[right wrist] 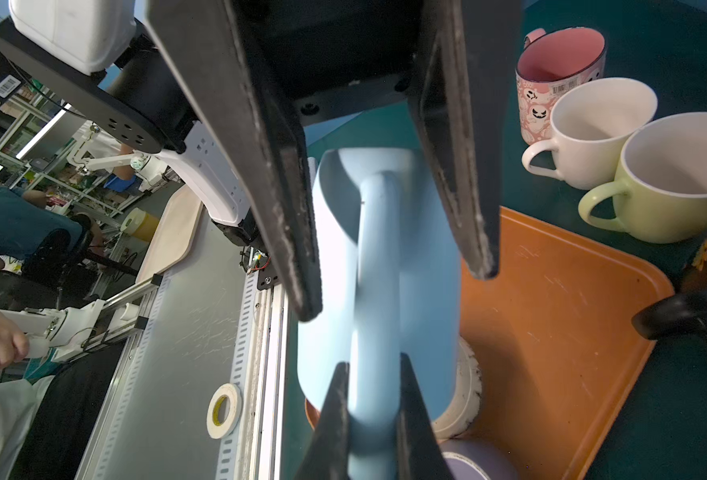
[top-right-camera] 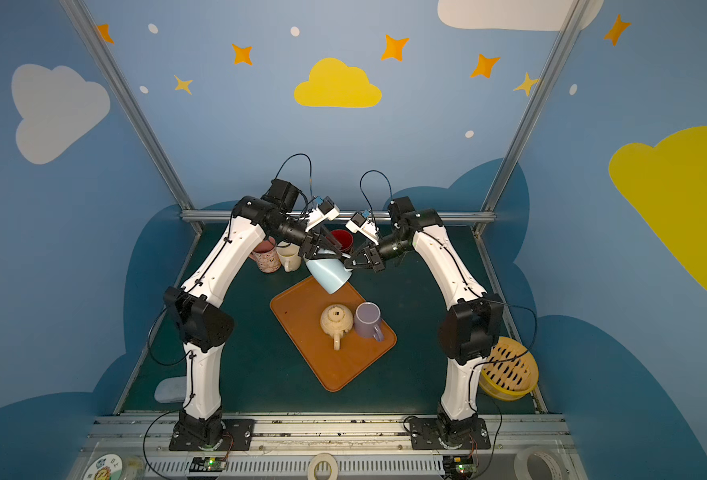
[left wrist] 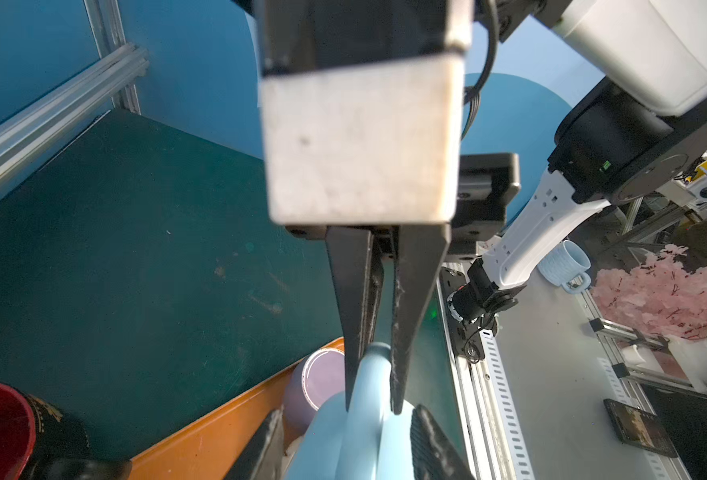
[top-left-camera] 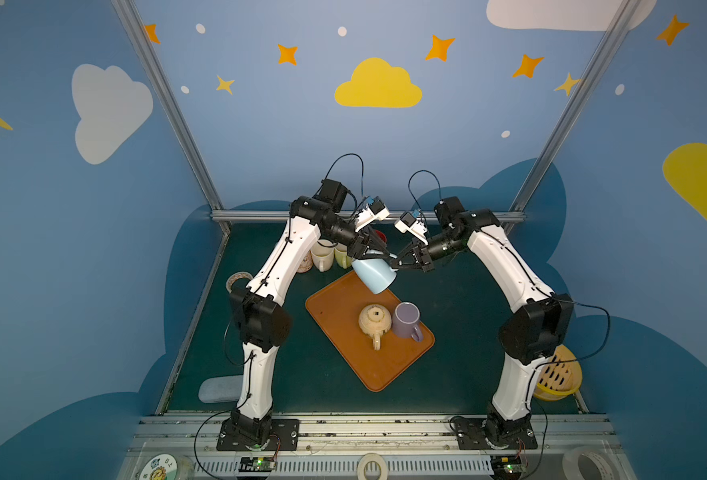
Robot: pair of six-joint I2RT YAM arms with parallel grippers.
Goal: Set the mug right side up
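The light blue mug [top-left-camera: 374,274] hangs in the air over the upper corner of the orange tray [top-left-camera: 364,370], just below centre in both top views. We read its long axis as slanting from upper left to lower right, neither upright nor inverted; which end is the mouth we cannot tell. The left end effector [top-left-camera: 371,252] reaches in from the upper left and clasps the body between half-spread jaws. The right end effector [top-left-camera: 397,262], from the right, is clenched on the handle [right wrist: 374,249]. Both being on the mug, we judge that the turn depends on one letting go. A purple mug [top-left-camera: 406,318] and a cream vessel [top-left-camera: 374,322] occupy mid-tray, with bare tray lower in the frame. The surface [top-left-camera: 460,353] is dark green; the blue walls [top-left-camera: 260,124] carry clouds and stars.
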